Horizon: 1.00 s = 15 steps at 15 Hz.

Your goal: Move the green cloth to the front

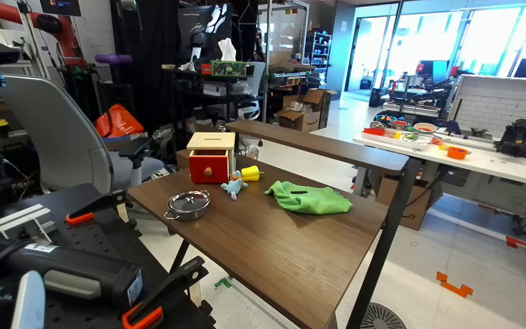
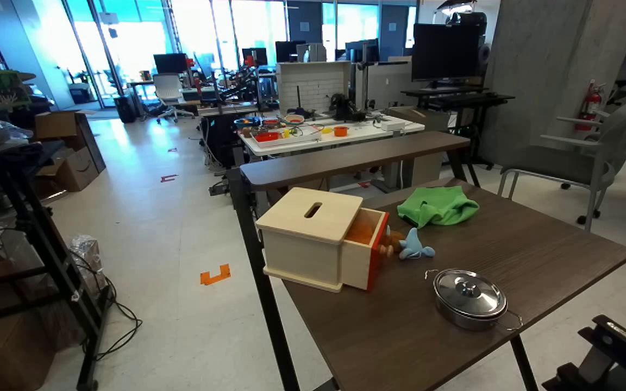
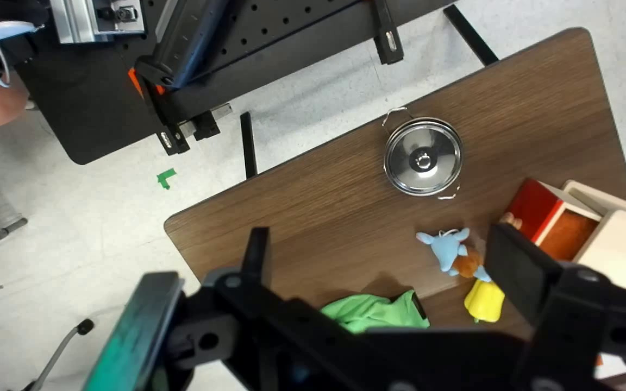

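Round lidded steel pot (image 1: 189,206): upright near the edge of a brown wood-grain table (image 1: 263,242)
Pale wooden box (image 1: 210,145): its red-fronted drawer (image 1: 208,167) pulled partway out
Light-blue and brown plush animal (image 1: 234,186): just beside the drawer
Yellow bell pepper (image 1: 250,173): lying next to the animal
Green fabric cloth (image 1: 308,199): crumpled over there on the table, rightmost in an exterior view
Black gripper (image 3: 381,247): up above the table in the wrist view, fingers (image 3: 520,271) spread wide apart

Looks open across bare desk (image 1: 281,256) between pot (image 1: 189,206) and green cloth (image 1: 308,200); gets tight by drawer box (image 1: 210,160), plush toy (image 1: 234,186), yellow pepper (image 1: 250,173); runs into raised shelf (image 1: 315,142) behind.
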Motion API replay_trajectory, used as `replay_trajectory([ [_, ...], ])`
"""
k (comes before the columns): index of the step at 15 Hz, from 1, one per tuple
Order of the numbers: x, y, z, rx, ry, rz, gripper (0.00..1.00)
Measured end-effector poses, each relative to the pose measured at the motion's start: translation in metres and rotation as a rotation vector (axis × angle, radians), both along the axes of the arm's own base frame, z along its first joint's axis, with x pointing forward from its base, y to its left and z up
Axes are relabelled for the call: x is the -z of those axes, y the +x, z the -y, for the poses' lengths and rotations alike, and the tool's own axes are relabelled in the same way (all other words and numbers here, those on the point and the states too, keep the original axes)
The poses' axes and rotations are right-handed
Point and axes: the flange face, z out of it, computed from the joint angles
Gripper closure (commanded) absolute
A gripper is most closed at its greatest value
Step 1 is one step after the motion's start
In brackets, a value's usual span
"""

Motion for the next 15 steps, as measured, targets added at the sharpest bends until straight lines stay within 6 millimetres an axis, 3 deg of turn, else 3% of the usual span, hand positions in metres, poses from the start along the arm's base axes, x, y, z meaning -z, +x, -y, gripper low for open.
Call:
replay_trajectory([
  [4, 0.000, 0.044, 0.010, 0.067, 0.032, 0.058, 0.00],
  [7, 0.008, 0.088, 0.021, 0.119, 0.059, 0.133, 0.00],
  [11, 0.039, 0.149, 0.044, 0.189, 0.059, 0.201, 0.00],
  [15, 0.084, 0.203, 0.072, 0.254, 0.057, 0.194, 0.00],
])
